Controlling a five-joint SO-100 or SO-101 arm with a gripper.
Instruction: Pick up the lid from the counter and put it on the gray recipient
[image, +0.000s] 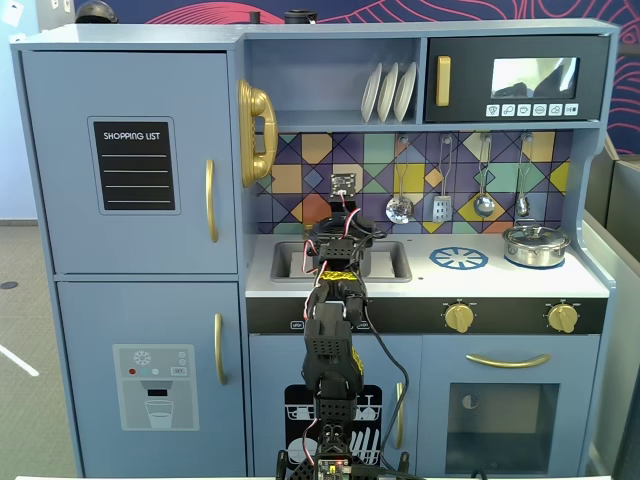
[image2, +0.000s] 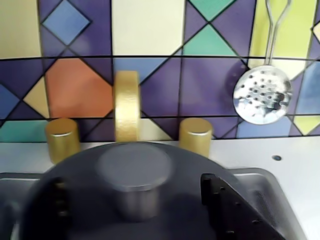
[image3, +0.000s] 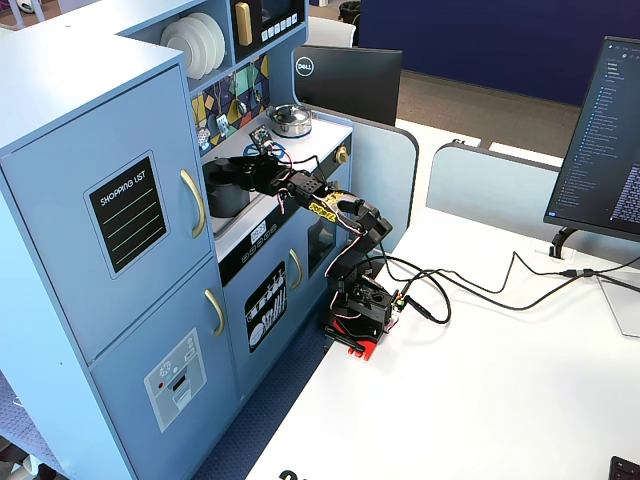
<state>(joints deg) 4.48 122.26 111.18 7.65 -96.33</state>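
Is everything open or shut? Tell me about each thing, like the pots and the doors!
lid: flat, knob up, over the sink
end effector: looks open, fingers on either side of the knob
gray pot: upright at the sink
silver pot: lid on
microwave: door shut
oven: door shut
skimmer: hanging up

Lid (image2: 135, 167) blurred and cut off at the wrist view's bottom edge, claw (image2: 150, 220) perhaps gripping it.
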